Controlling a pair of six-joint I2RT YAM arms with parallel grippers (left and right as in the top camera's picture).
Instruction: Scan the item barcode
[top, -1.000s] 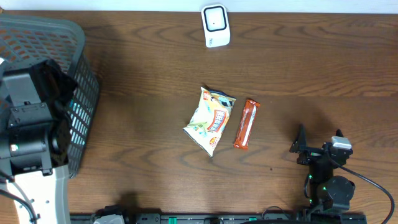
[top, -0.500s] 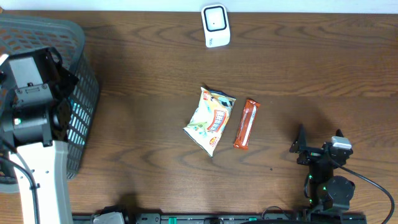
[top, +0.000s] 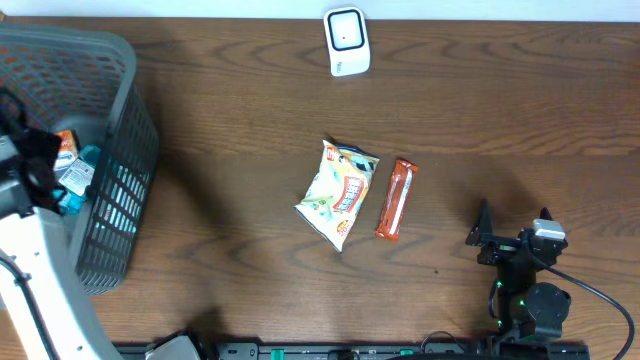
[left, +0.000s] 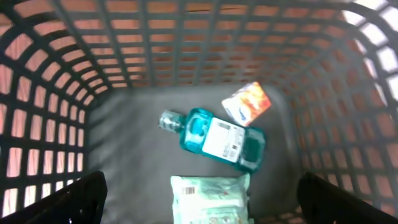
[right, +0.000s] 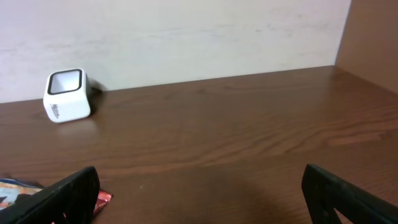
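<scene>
In the left wrist view my left gripper (left: 202, 210) is open inside the grey basket (left: 56, 93), empty, above a pale green pack (left: 211, 199) with a barcode. A teal bottle (left: 214, 137) and an orange packet (left: 247, 102) lie just beyond the pack. The white scanner (top: 347, 41) stands at the table's far edge. A yellow snack bag (top: 338, 193) and a red bar (top: 396, 199) lie mid-table. My right gripper (top: 513, 228) rests open at the front right, holding nothing.
The basket (top: 120, 120) fills the left end of the table, with my left arm (top: 25, 250) reaching over its front end. In the right wrist view the scanner (right: 64, 94) stands far left by the pale wall.
My left arm's head has slid off toward the left edge of the overhead view, uncovering the items in the basket. The right arm has not moved.
</scene>
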